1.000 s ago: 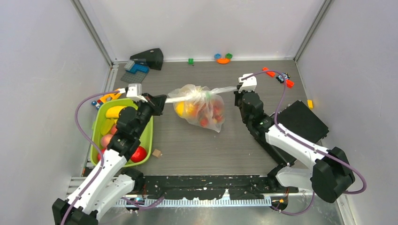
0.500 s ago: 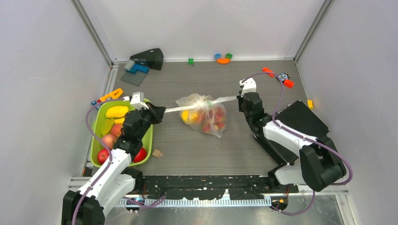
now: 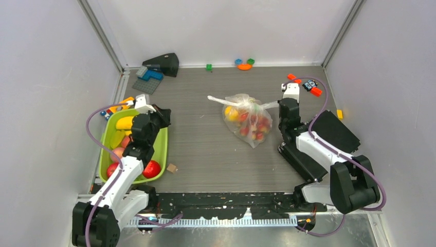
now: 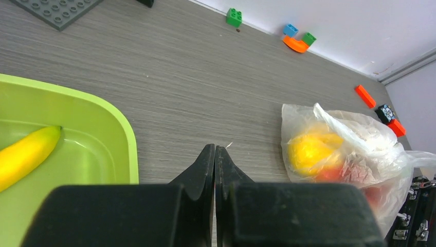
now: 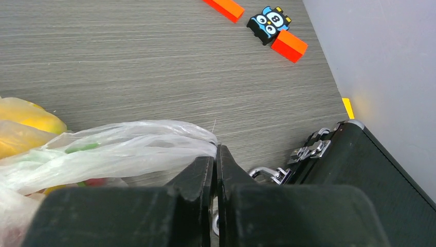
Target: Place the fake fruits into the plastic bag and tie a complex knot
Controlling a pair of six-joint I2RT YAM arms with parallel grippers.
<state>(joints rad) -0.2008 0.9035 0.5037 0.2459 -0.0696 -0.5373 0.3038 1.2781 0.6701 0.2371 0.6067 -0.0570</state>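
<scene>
Top external: table (image 3: 205, 149), walls (image 3: 221, 25), plastic bag (image 3: 249, 119)

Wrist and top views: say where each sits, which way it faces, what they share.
Top external: above and behind, looking down on the table; left arm and right arm show.
Left wrist: above the shut left gripper, facing the plastic bag.
Right wrist: above the right gripper, shut on the plastic bag's handle, facing the table's far right side.
Shared: all see the plastic bag.
</scene>
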